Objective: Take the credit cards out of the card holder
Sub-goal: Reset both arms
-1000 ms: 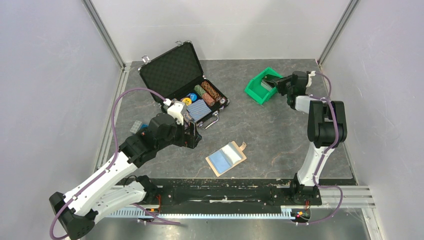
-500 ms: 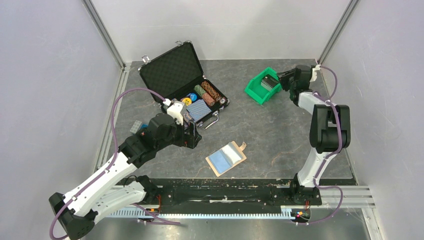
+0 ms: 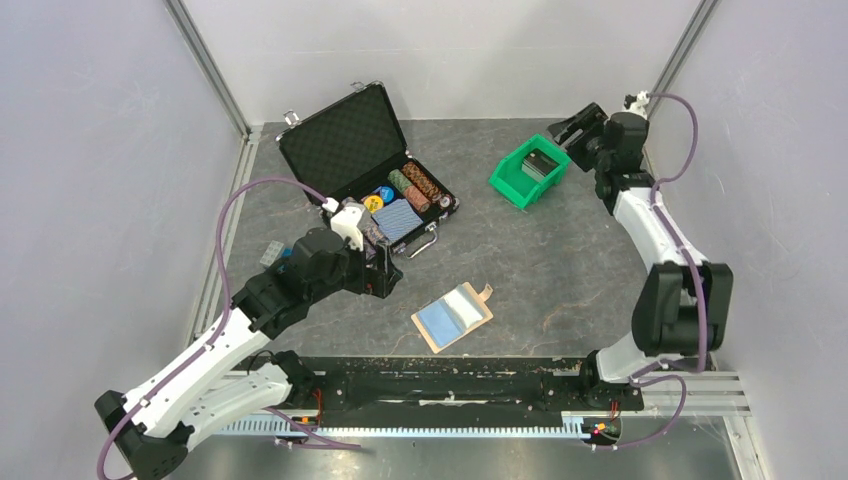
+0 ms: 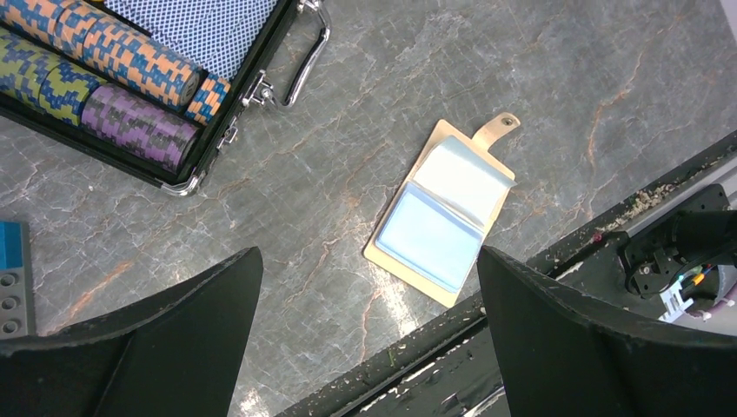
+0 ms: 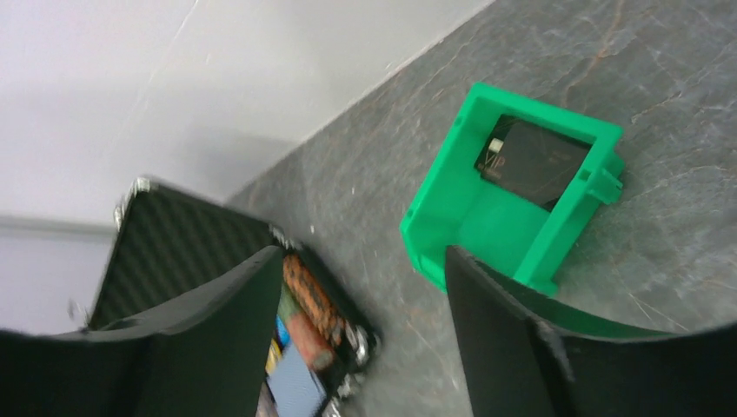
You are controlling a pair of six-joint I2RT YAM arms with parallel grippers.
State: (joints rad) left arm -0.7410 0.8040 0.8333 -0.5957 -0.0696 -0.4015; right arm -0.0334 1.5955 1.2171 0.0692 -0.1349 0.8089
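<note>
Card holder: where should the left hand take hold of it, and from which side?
Probably the tab, approached from above at the far-right end. The card holder lies open and flat on the table, so its edges give little to pinch, while the tab sticks out past the body. The open left hand hovers to its left.

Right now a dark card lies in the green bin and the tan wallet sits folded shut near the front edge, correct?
Not quite: the tan wallet lies spread open, light blue inner faces up, as the left wrist view shows. The dark card does lie in the green bin, and the wallet is near the front edge.
</note>
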